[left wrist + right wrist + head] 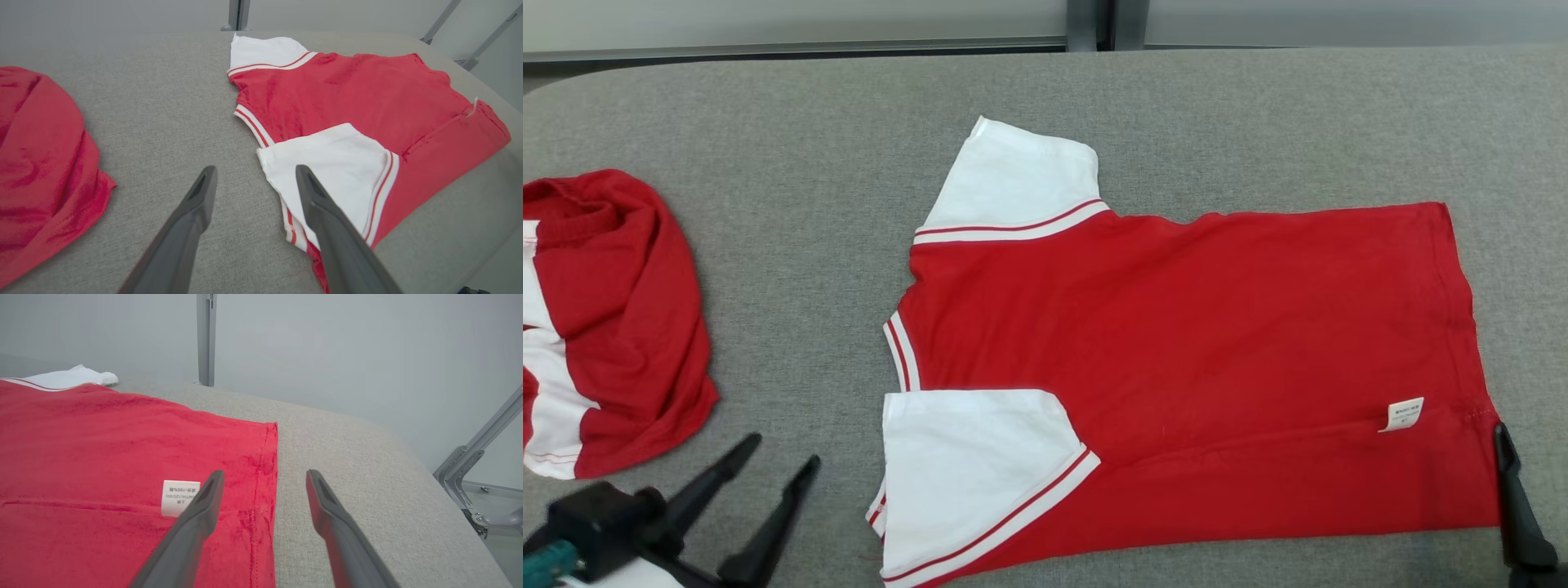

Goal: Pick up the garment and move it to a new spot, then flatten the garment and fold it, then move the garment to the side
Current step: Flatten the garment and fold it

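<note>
Bright, even, diffuse light all over with barely a shadow on the table (792,114) and no glare, head view's nice and sharp, but both wrist views are softer, stretched toward the edges, and turn the garment (359,94) pinkish.

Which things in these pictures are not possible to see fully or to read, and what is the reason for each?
- Crumpled garment: head view, cut off by the left edge.
- Label: right wrist view, print too small; a dark finger covers its corner.
- Spread garment: head view, its folded-over near strip hides the cloth beneath.
</note>
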